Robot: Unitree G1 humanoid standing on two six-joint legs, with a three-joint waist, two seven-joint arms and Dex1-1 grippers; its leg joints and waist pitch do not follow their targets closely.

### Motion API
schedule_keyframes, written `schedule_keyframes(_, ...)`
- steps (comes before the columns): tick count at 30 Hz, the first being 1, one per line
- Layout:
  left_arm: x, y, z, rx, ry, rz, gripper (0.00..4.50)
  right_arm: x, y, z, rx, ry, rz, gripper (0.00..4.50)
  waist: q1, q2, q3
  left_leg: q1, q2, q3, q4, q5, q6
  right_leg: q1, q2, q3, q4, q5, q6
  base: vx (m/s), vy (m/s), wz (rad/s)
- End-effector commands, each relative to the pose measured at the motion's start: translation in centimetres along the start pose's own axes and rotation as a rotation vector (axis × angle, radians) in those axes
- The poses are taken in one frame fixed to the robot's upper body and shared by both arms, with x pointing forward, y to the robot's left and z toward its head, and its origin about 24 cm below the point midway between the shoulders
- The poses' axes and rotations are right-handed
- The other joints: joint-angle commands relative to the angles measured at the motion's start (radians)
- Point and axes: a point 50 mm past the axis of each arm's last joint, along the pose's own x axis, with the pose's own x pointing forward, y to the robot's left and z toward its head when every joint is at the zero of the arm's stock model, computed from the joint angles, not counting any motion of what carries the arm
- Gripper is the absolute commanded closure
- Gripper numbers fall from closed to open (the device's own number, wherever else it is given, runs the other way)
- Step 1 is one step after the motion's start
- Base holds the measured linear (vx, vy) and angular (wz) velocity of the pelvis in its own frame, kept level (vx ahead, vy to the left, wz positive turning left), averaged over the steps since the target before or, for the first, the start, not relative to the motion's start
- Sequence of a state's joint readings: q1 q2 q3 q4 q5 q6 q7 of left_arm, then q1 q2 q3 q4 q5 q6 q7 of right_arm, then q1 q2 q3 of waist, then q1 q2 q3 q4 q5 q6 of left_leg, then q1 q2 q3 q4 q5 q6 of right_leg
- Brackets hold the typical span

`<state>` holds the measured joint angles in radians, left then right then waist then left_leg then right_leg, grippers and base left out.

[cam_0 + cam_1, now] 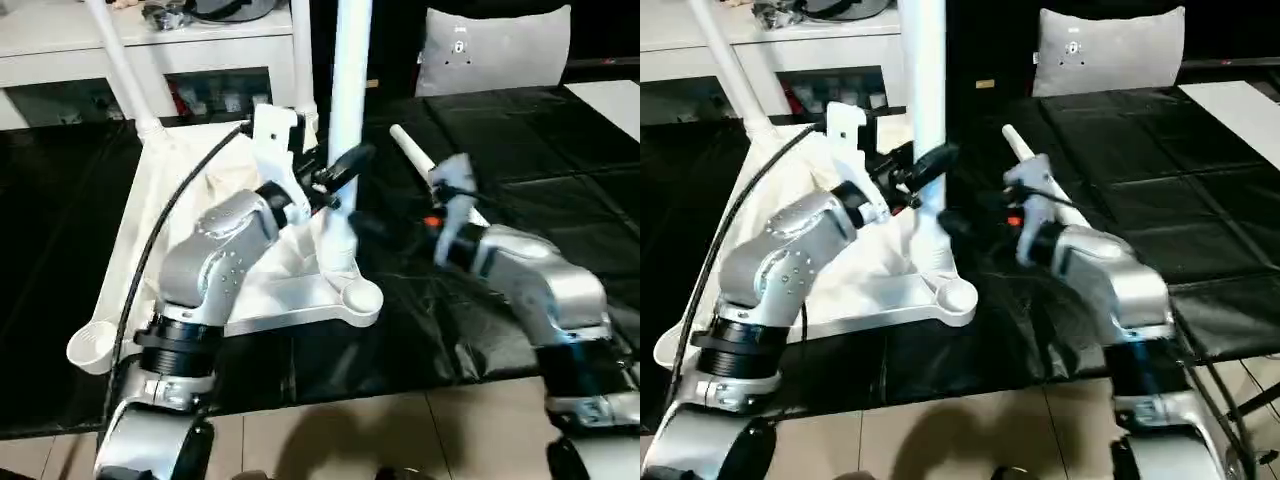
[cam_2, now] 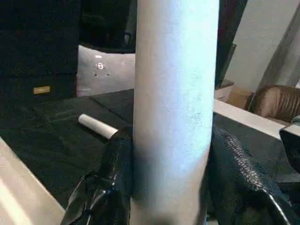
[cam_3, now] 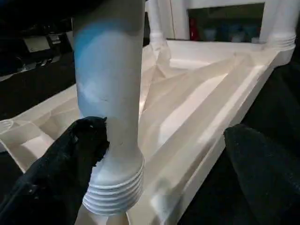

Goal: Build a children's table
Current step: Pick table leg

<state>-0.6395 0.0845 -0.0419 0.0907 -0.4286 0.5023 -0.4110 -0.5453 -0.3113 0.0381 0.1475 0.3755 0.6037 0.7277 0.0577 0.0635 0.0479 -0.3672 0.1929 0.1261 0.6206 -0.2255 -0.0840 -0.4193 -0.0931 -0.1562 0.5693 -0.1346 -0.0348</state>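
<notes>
Up close, the right wrist view is revealing the leg's [image 3: 110, 93] ribbed end hanging above the tabletop [image 3: 197, 98], left gripper [image 2: 171, 154] clamping it, right gripper [image 3: 164, 154] gaping wide.

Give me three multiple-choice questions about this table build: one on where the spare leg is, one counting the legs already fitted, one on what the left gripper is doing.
1. Where does the loose leg lie?
A. On the black mat
B. On the cabinet
C. On the cushion

2. How many legs already stand in the table top's far corners?
A. None
B. Two
C. Four

3. What is the left gripper's state?
A. Open, holding nothing
B. Shut on the cushion
C. Shut on an upright leg

Answers:
1. A: the loose leg lies on the black mat, beside the table top.
2. B: the far-left leg and the far-right leg stand there.
3. C: the left gripper has a finger on each side of the upright leg.
</notes>
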Motion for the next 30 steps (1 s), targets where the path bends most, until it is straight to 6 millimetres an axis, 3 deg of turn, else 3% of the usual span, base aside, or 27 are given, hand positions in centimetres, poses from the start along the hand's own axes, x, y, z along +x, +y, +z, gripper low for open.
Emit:
schedule_keyframes(1,0.63,-1.56,0.74,0.042,-0.027,-0.073,2.62,1.00,0.79,0.20,-0.002,0.016,0.040,0.00,0.000,-0.025,-0.080,-0.012,0.020,0.015,-0.058,0.035,0.114,0.080,-0.049,0.050,-0.060,-0.314,-0.074,0.000,0.000,0.00)
schedule_keyframes(10,0.77,-1.39,0.38,0.067,-0.015,-0.059,2.62,1.21,1.28,-0.08,0.035,0.018,0.086,0.00,0.003,-0.026,-0.081,-0.012,0.021,0.015,-0.058,0.033,0.112,0.081,-0.052,0.053,-0.057,-0.303,-0.084,0.000,0.000,0.00)
schedule_keyframes(17,0.82,-1.69,0.07,0.074,-0.002,-0.083,2.62,1.19,1.34,-0.28,0.057,0.013,0.093,0.00,-0.002,-0.027,-0.079,-0.012,0.017,0.017,-0.058,0.010,0.100,0.081,-0.049,0.051,-0.063,-0.342,-0.065,0.000,0.000,0.00)
schedule_keyframes(18,0.83,-1.77,0.00,0.075,0.001,-0.087,2.62,1.23,1.37,-0.24,0.065,0.006,0.097,0.29,-0.001,-0.025,-0.079,-0.012,0.016,0.016,-0.058,0.010,0.099,0.081,-0.050,0.052,-0.063,-0.342,-0.064,0.000,0.000,0.00)
schedule_keyframes(30,0.81,-1.96,-0.22,0.083,0.011,-0.103,2.62,1.24,1.19,-0.02,0.141,-0.030,0.112,1.29,-0.001,-0.026,-0.080,-0.012,0.018,0.016,-0.058,0.015,0.097,0.081,-0.050,0.051,-0.062,-0.336,-0.066,0.000,0.000,0.00)
